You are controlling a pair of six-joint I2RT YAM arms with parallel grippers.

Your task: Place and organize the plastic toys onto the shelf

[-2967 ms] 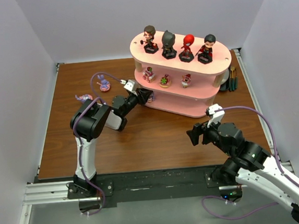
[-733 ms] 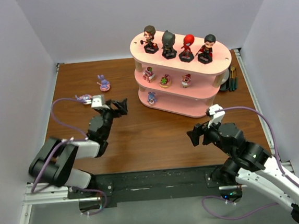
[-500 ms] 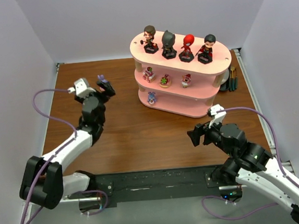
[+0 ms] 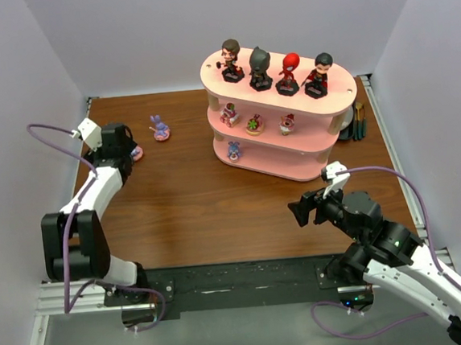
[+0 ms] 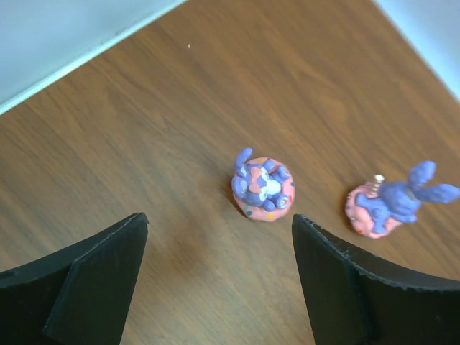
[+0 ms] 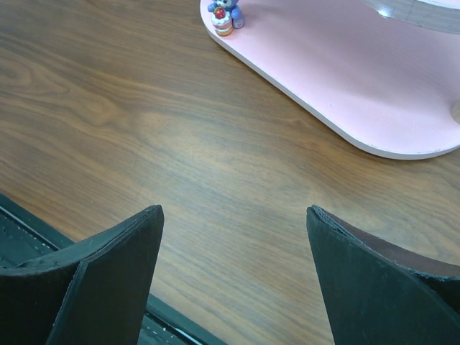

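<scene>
A: What sits nearest?

B: The right claw (image 4: 301, 211), jaws spread wide and holding nothing; it hangs over the brown wooden worktop (image 4: 210, 211), on the near side of the shelf's right half.

A: And the left one?

B: The left claw (image 5: 218, 228) is out at the far left, also wide open and empty; a purple-blue long-eared plastic creature on a round pink base (image 5: 262, 190) lies on the worktop just beyond its fingertips, untouched; a second creature of the same kind (image 4: 161, 130) stands to the right of it, apart.

A: The shelf itself?

B: The three-tier oval shelf with pink lower boards and a pale top board (image 4: 283, 168) stands at the far right; a third purple-blue creature (image 4: 233, 150) is on the left end of the bottom board; three tiny figurines (image 4: 254, 124) line the middle board; four big-headed figurines on black bases (image 4: 260, 66) stand in a row on top; dark pens (image 4: 358, 121) lie beside its right end.
</scene>
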